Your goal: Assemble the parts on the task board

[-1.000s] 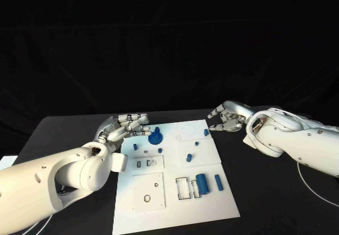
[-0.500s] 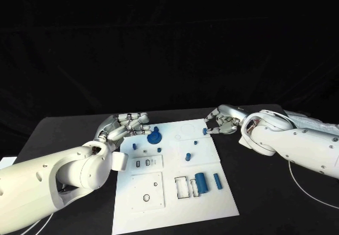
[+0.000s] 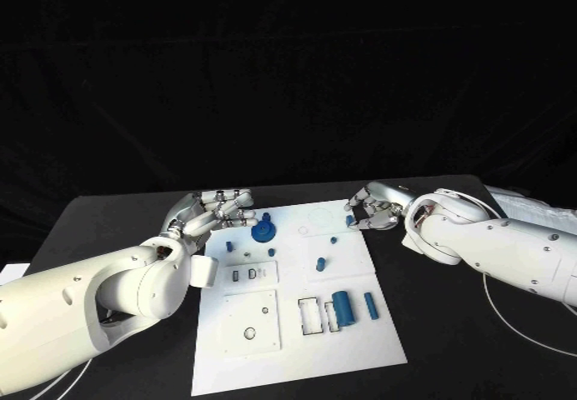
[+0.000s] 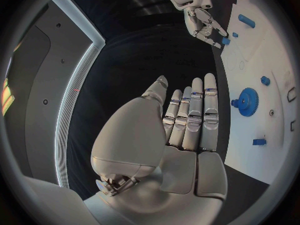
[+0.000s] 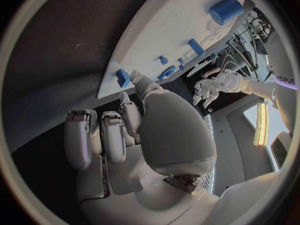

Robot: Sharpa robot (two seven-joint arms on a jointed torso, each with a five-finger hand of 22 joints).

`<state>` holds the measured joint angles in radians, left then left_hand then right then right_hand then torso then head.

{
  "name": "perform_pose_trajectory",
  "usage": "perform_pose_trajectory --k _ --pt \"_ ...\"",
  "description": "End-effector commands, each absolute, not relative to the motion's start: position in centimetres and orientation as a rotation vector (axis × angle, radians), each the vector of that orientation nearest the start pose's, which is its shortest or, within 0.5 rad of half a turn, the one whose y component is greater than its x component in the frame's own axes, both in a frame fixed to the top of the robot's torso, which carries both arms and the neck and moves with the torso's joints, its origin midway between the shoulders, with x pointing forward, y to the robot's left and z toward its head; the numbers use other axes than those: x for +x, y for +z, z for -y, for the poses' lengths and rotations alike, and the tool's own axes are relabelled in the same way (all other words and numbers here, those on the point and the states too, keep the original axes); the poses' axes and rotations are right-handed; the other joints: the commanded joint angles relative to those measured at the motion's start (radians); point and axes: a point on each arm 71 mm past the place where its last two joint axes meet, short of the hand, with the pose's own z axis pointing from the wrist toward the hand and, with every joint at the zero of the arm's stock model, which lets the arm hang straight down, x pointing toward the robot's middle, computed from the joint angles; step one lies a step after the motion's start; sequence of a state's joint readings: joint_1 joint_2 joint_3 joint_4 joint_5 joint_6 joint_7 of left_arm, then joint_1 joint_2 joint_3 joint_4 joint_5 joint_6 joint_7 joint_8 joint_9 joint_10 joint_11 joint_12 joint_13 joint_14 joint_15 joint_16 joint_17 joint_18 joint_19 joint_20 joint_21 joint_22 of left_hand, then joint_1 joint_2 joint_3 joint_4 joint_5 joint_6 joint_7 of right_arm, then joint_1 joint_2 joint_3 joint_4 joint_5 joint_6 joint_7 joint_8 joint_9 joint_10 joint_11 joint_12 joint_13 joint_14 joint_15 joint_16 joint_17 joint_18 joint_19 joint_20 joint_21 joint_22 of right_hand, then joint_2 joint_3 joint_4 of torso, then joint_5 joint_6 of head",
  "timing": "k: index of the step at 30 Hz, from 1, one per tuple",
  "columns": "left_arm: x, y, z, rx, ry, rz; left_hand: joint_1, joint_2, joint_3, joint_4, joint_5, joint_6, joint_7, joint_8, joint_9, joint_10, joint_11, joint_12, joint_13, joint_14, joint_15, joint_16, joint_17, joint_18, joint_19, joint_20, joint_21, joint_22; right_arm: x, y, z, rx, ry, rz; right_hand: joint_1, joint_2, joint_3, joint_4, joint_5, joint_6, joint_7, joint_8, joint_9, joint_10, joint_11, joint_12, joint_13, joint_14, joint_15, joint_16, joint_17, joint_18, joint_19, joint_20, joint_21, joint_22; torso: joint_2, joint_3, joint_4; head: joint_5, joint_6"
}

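- The left hand (image 3: 217,212), silver and many-fingered, hovers at the far left corner of the white rectangular task board (image 3: 294,350); in the left wrist view its fingers (image 4: 194,117) lie straight side by side, released and grasping nothing.
- Just beside that hand, a blue toothed gear (image 3: 263,232) sits on the board's far left part, with small blue pegs (image 3: 273,252) close by; whether the gear is fully seated I cannot tell.
- Toward the middle, another small blue peg (image 3: 321,265) stands on the board, and nearer the robot the raised white plates show open slots and holes, so much of the assembly looks unfinished.
- On the near right, a blue cylinder (image 3: 344,310) and a thin blue bar (image 3: 372,307) lie loose beside empty rectangular slots, apparently waiting to be fitted.
- At the far right edge, the right hand (image 3: 370,208) is over a small blue block (image 3: 353,221); its fingers (image 5: 103,135) are curled toward the block, but a firm grasp is not clear.
- The black surface (image 3: 120,217) carries the board in its middle.
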<state>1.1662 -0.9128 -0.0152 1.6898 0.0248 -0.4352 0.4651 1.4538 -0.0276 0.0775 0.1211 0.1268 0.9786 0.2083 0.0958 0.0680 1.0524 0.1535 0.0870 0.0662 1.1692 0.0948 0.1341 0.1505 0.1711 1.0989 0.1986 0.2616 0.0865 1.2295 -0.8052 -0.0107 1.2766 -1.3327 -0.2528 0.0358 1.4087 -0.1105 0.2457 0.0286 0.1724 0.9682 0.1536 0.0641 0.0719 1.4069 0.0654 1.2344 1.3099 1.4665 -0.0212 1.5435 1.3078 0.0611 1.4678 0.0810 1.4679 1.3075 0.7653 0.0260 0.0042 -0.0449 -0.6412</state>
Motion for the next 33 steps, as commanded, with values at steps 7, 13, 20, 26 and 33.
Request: perform_pose_trajectory --k 7,13,20,26,33 --pt "45.72 -16.72 -20.08 -1.131 -1.594 -1.326 -0.001 0.008 -0.001 -0.006 -0.003 0.001 0.002 -0.006 -0.001 0.003 0.003 -0.007 -0.001 0.007 0.004 -0.007 0.001 0.012 0.01 0.0 -0.007 -0.001 53.69 -17.96 25.28 -0.069 0.592 -1.696 0.002 0.015 0.017 -0.011 0.005 0.03 -0.003 0.011 0.003 0.011 -0.007 0.02 0.044 0.093 0.005 0.004 0.214 -0.016 0.013 0.006 0.007 0.045 -0.001 0.0003 -0.0008 -0.002 -0.003" --pt "45.72 -16.73 -20.05 -1.131 -1.594 -1.327 -0.001 0.008 0.0 -0.007 -0.003 0.001 0.002 -0.007 -0.001 0.003 0.003 -0.007 -0.001 0.007 0.003 -0.007 0.001 0.012 0.01 0.0 -0.007 -0.001 53.84 -18.21 25.27 -0.067 0.581 -1.708 -0.001 0.026 0.034 -0.017 -0.005 0.054 -0.009 0.015 0.005 0.016 -0.012 0.029 0.051 0.093 0.001 0.004 0.215 -0.016 0.014 0.003 0.008 0.047 -0.001 0.0007 0.0004 -0.002 -0.004" --pt "45.72 -16.73 -20.12 -1.132 -1.593 -1.326 0.0 0.009 0.001 -0.008 -0.003 0.001 0.003 -0.007 -0.001 0.004 0.003 -0.007 -0.001 0.007 0.003 -0.008 0.002 0.012 0.01 -0.001 -0.007 -0.001 53.91 -18.56 25.17 -0.07 0.572 -1.729 -0.002 0.027 0.042 -0.022 -0.007 0.063 -0.011 0.016 0.005 0.018 -0.014 0.032 0.053 0.094 -0.001 0.004 0.216 -0.016 0.014 0.001 0.008 0.047 -0.001 0.0006 -0.0007 0.0 -0.007" --pt "45.72 -16.74 -20.14 -1.133 -1.591 -1.327 0.0 0.009 0.001 -0.008 -0.003 0.001 0.003 -0.007 -0.001 0.004 0.003 -0.007 -0.001 0.007 0.003 -0.008 0.002 0.012 0.01 -0.001 -0.007 -0.001 53.96 -18.68 25.17 -0.07 0.569 -1.736 -0.004 0.028 0.044 -0.023 -0.007 0.067 -0.012 0.016 0.006 0.018 -0.014 0.032 0.054 0.093 -0.001 0.004 0.215 -0.016 0.014 0.001 0.008 0.047 -0.001 0.0008 0.0001 0.0 -0.008" --pt "45.72 -16.74 -20.16 -1.133 -1.59 -1.328 0.001 0.01 0.002 -0.009 -0.003 0.001 0.003 -0.007 -0.001 0.004 0.003 -0.008 -0.001 0.008 0.003 -0.009 0.002 0.012 0.01 -0.001 -0.007 -0.002 54.02 -18.73 25.08 -0.07 0.568 -1.739 -0.01 0.03 0.049 -0.024 -0.007 0.076 -0.014 0.017 0.006 0.021 -0.016 0.036 0.057 0.094 -0.003 0.004 0.217 -0.017 0.015 -0.001 0.009 0.049 -0.001 0.0011 0.0001 0.0 -0.009"
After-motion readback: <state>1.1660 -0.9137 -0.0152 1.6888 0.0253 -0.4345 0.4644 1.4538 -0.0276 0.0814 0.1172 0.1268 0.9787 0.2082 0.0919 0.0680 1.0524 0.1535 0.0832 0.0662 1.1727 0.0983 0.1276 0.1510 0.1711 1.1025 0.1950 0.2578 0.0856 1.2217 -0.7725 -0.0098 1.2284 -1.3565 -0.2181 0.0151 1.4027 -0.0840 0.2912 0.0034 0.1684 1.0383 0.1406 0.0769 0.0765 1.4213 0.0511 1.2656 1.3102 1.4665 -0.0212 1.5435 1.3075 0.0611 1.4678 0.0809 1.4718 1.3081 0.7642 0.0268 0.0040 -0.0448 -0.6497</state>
